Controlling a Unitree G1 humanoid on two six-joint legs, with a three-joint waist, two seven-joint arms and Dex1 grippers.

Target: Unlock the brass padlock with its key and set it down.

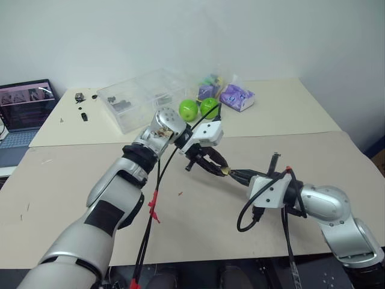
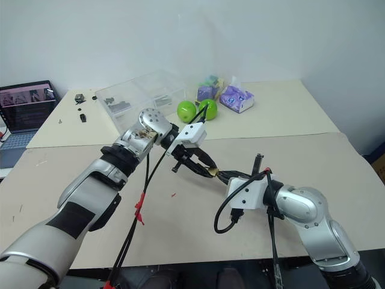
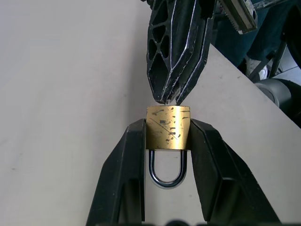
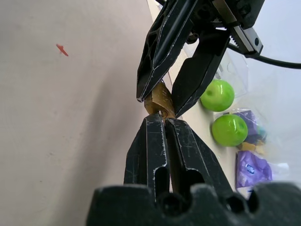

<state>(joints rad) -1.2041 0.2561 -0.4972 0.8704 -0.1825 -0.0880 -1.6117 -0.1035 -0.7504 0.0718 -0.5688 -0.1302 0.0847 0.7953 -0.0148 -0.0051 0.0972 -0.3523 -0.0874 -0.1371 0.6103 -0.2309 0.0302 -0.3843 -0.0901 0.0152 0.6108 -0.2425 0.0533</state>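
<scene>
Right gripper (image 4: 164, 120) has its two black fingers pressed together, tips against the keyway end of the brass padlock (image 3: 168, 127); whether a key sits between them cannot be told. Left gripper (image 3: 167, 136) holds the padlock body between its partly spread fingers, above the bench (image 1: 90, 180), silver shackle pointing back toward the wrist

No readable text for you here.
Marks on the brass padlock (image 3: 168, 127) at your 12 o'clock are only scuffs.
</scene>
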